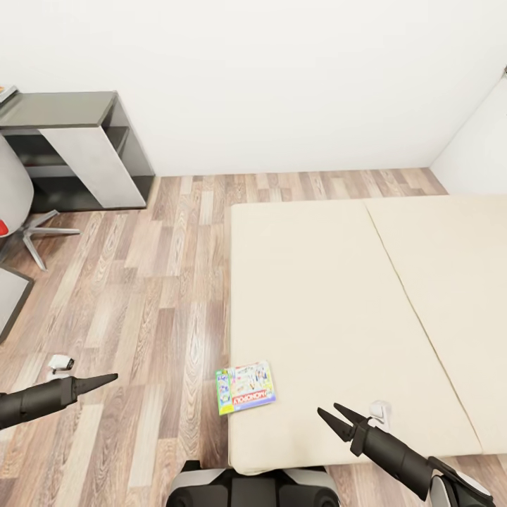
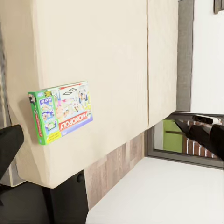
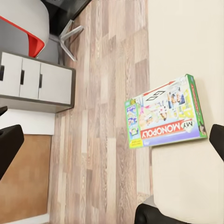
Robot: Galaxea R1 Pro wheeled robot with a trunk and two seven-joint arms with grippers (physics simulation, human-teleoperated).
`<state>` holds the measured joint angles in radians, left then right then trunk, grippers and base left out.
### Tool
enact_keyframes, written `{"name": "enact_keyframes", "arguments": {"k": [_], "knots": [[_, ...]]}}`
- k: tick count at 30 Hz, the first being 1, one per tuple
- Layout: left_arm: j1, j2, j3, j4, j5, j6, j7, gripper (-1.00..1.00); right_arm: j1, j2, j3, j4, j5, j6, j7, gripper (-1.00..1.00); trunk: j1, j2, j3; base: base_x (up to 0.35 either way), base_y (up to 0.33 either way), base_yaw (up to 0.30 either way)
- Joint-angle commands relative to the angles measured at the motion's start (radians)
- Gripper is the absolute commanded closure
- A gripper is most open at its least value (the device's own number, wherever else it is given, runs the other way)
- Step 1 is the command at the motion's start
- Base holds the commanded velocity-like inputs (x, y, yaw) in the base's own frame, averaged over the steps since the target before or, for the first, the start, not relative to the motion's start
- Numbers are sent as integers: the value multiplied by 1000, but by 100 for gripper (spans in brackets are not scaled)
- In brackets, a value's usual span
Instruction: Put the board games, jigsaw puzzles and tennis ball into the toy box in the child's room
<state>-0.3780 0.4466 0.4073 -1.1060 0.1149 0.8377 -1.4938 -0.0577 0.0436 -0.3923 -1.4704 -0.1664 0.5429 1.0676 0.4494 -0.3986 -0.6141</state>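
One board game [image 1: 245, 387], a flat box with a green edge and a red strip on its lid, lies near the corner of the beige bed [image 1: 366, 296], with its end over the mattress's left edge. The same board game [image 3: 165, 114] shows between the black fingers [image 3: 9, 144] in the right wrist view. My right gripper [image 1: 334, 415] hovers open over the mattress, just right of the box and not touching it. My left gripper [image 1: 105, 381] hangs over the wood floor to the left of the box. Its fingers [image 2: 7, 144] sit at the picture's sides, apart, and the board game [image 2: 60, 112] lies ahead of them.
A dark grey shelf unit [image 1: 77, 148] stands against the white wall at the back left. A swivel chair's star base [image 1: 39, 236] sits beside it. A drawer cabinet [image 3: 37, 86] stands across the wood floor [image 1: 155, 282] from the bed.
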Motion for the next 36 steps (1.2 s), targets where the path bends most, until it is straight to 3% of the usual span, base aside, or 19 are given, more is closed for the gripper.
{"name": "enact_keyframes", "arguments": {"k": [1, 13, 36], "knots": [[-1, -2, 0, 0, -3, 11, 12, -100, -1, 1, -2, 0, -3, 8, 3, -100, 1, -1, 1, 0, 0, 0], [-6, -25, -1, 0, -17, 16, 133, -100, -1, -1, -4, 2, -2, 8, 1, -100, 1, -1, 20, 0, 0, 0], [-7, -31, -1, -1, -19, 9, 153, -100, -1, 0, -3, 1, -3, 8, 1, -100, 1, -1, 58, 0, 0, 0]]}}
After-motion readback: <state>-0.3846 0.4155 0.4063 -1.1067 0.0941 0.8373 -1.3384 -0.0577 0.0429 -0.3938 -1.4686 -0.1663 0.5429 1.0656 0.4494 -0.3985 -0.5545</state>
